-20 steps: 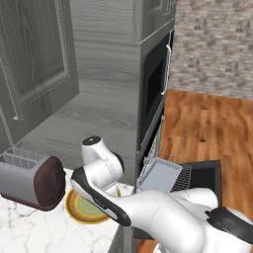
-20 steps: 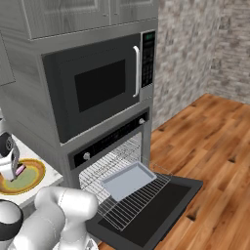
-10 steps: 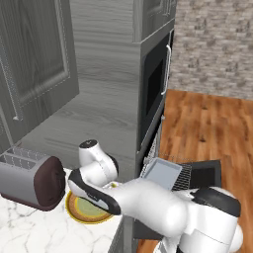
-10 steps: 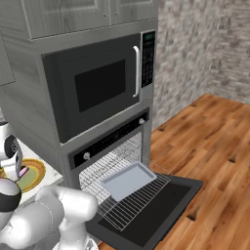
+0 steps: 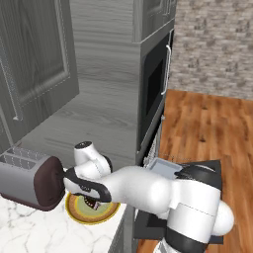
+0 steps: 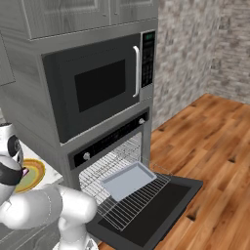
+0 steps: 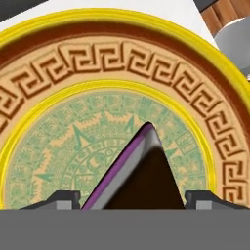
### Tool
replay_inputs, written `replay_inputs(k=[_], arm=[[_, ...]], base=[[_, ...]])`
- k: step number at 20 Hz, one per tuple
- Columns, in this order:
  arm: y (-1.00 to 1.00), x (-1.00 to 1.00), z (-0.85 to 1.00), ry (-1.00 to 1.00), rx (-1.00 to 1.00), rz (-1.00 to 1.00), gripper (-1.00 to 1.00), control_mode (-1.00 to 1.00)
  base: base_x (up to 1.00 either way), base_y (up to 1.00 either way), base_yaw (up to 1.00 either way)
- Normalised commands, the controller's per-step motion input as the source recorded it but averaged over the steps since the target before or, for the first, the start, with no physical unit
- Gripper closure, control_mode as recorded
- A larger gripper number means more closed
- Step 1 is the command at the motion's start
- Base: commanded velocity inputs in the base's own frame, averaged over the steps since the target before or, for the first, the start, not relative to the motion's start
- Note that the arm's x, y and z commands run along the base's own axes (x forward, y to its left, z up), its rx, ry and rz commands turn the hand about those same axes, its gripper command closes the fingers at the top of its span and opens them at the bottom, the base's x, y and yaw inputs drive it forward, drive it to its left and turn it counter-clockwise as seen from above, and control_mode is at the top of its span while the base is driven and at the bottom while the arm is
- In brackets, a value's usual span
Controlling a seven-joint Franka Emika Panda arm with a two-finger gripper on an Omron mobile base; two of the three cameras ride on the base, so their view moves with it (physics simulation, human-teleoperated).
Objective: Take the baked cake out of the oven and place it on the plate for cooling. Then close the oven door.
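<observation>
- The baked cake (image 7: 139, 176) lies on the plate's (image 7: 117, 41) green centre, between the hand's (image 7: 133, 199) spread fingertips (image 7: 62, 199).
- Since a second ago the arm has swung left over the bench (image 5: 29, 232); the cake has moved with it.
- The oven door (image 6: 161, 205) hangs open, right of the plate.

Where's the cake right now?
The cake lies on the plate's green centre in the hand view, between the open gripper's fingertips. In the left base view the plate sits on the counter right of the toaster.
</observation>
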Motion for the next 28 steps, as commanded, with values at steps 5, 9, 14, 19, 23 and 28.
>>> replay_inputs(k=[5,9,14,19,23,28], arm=[[0.09,0.00,-0.01,0.00,0.00,0.00,-1.00,-1.00],[0.03,-0.13,0.00,-0.04,0.00,0.00,-1.00,-1.00],[0.00,-0.32,0.18,-0.10,0.00,0.00,-1.00,-1.00],[-0.08,-0.49,0.65,-0.13,0.00,0.00,-1.00,-1.00],[-0.33,-0.44,0.71,-0.09,0.00,0.00,-1.00,-1.00],[-0.58,-0.28,0.64,-0.03,0.00,0.01,-1.00,-1.00]], base=[[0.00,0.00,0.00],[0.00,0.00,0.00],[0.00,0.00,0.00],[0.00,0.00,0.00],[0.00,0.00,0.00],[0.00,0.00,0.00]])
